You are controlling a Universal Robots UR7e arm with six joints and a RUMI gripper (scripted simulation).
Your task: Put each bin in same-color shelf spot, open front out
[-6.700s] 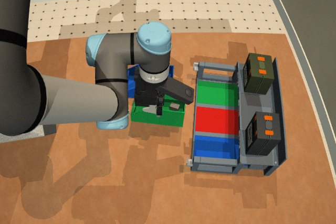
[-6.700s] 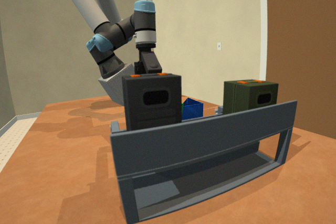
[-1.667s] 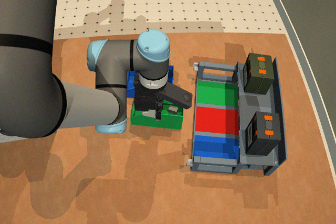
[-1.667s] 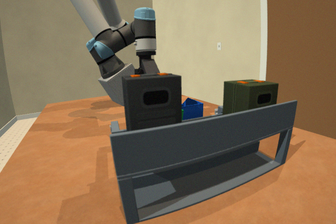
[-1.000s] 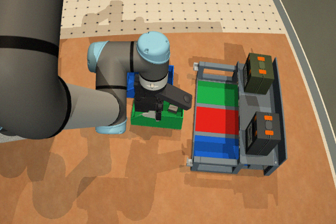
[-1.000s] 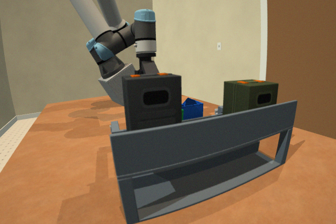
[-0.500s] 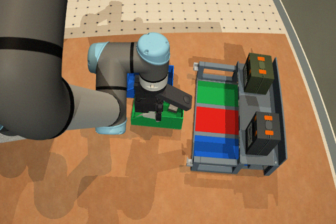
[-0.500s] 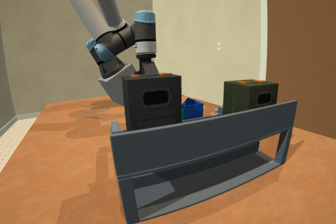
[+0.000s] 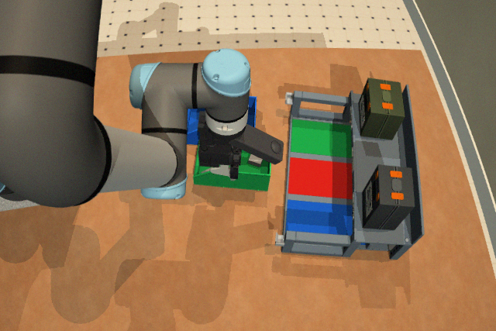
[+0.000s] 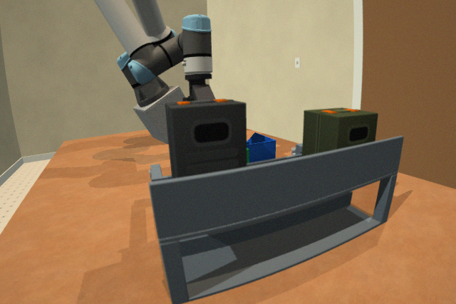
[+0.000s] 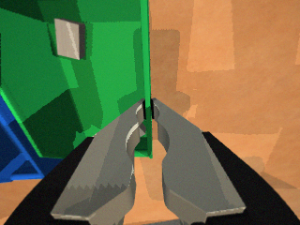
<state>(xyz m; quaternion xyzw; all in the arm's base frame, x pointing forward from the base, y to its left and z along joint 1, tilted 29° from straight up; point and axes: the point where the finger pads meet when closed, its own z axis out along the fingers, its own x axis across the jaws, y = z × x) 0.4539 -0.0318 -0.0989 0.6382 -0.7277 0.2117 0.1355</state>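
The green bin sits on the table left of the shelf [image 9: 348, 170], with a grey part [image 11: 69, 38] inside it. My gripper [image 11: 148, 100] is shut on the thin side wall of the green bin [image 11: 146, 80], one finger inside and one outside; it shows under the wrist in the overhead view [image 9: 232, 167]. The blue bin stands just behind the green bin, mostly hidden by my arm, and shows in the exterior view [image 10: 261, 147]. The shelf's lower board carries green [image 9: 320, 136], red [image 9: 319, 177] and blue [image 9: 318, 217] marks.
A dark grey case [image 9: 387, 197] and an olive case [image 9: 380, 108] stand on the shelf's upper board. My arm's large links [image 9: 52, 79] cover the table's left side. The shelf's back panel [image 10: 272, 186] faces the exterior view.
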